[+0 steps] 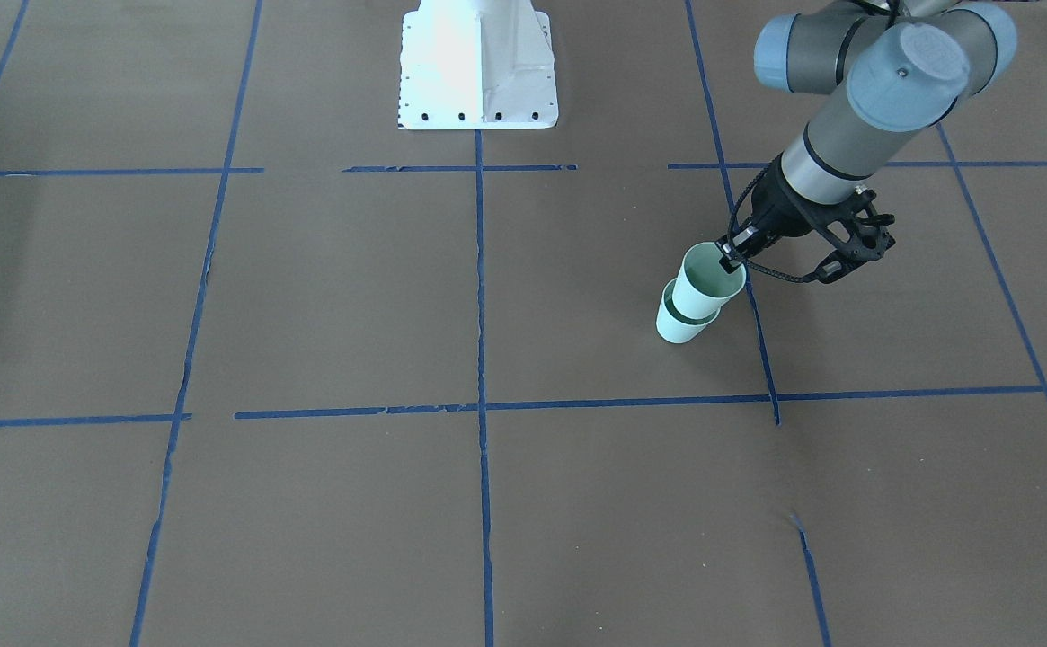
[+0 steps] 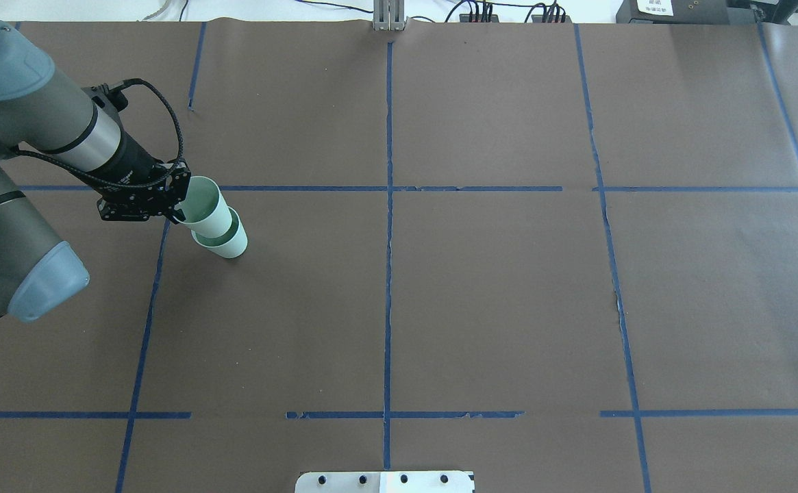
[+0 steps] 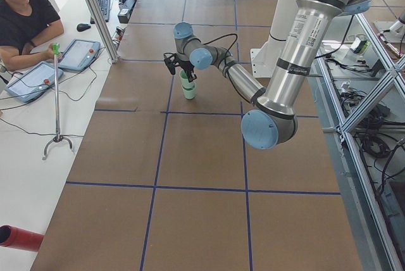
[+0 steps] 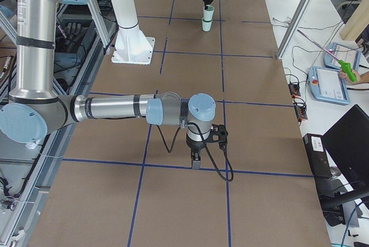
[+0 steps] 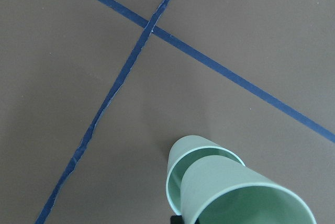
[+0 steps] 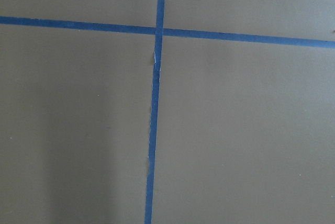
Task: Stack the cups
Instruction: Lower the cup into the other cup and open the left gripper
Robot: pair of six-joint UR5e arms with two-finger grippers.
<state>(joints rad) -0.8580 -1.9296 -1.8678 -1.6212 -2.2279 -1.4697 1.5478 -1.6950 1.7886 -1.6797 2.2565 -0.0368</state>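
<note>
On the left half of the desk (image 2: 440,308), L claw (image 2: 177,209) is closed down, pinching the rim of the upper cup (image 2: 208,209). I see that cup tilted, base partly nested in the lower cup (image 2: 231,242), which stands on the desk near a blue tape line (image 2: 155,287). R claw (image 4: 196,162) points down over a tape cross (image 6: 158,30), well apart from both cups; can't tell its opening.

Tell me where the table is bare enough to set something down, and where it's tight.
Bare: the table squares right of the centre tape line, and the stretch between that line and the cups. Crowded: the left gripper holds the upper cup, sitting in the lower cup. The right gripper hangs high over a tape crossing.
</note>
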